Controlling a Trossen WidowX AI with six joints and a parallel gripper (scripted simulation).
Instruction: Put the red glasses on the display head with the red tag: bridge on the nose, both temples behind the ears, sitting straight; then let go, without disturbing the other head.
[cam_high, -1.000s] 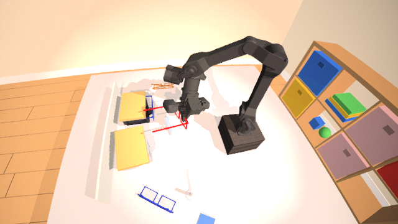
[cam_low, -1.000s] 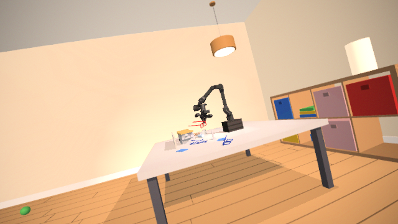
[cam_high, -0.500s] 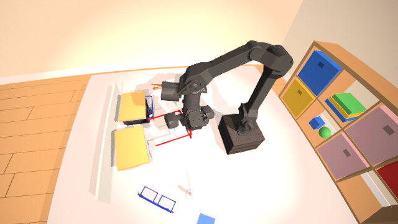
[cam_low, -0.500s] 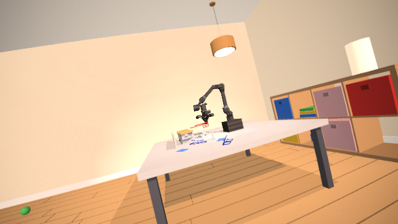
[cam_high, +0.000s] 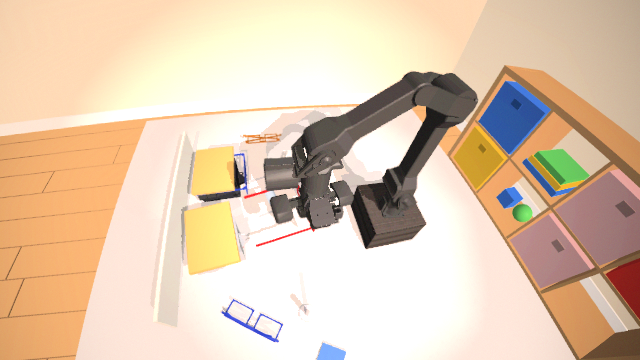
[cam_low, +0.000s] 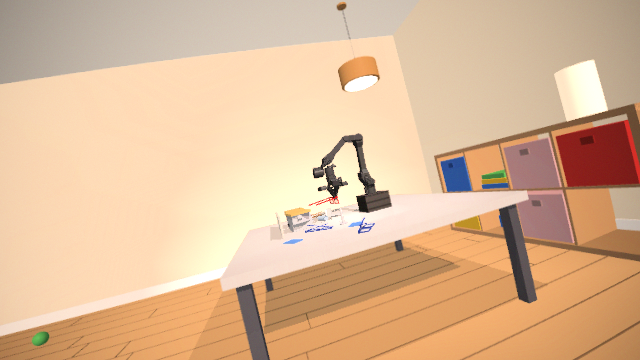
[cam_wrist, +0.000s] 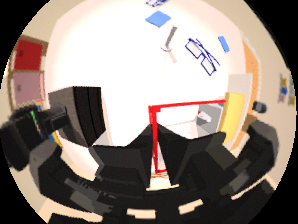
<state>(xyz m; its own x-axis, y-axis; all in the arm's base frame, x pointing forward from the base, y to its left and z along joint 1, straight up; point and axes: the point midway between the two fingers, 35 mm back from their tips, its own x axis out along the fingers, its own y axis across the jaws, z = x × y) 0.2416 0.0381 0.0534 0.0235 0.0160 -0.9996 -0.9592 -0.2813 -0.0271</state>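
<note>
My gripper (cam_low: 335, 196) (cam_wrist: 157, 131) is shut on the red glasses (cam_high: 284, 237) (cam_low: 321, 201) (cam_wrist: 188, 104), gripping the front frame above the table. Their temples stretch toward the heads, with the tips short of them. The nearer display head (cam_high: 212, 239) (cam_wrist: 233, 120) has a yellow top and wears no glasses; a small red mark shows on its front in the wrist view. The other display head (cam_high: 213, 171) wears blue glasses (cam_high: 245, 172). In the top view the gripper body hides the fingertips and most of the red front frame.
A pale upright panel (cam_high: 170, 240) stands behind the heads. Orange glasses (cam_high: 262, 138) lie beyond the farther head. Blue glasses (cam_high: 252, 328) (cam_wrist: 201, 58), a thin stand (cam_high: 303, 310) (cam_wrist: 171, 37) and a blue square (cam_high: 331, 351) (cam_wrist: 158, 19) are toward the near side.
</note>
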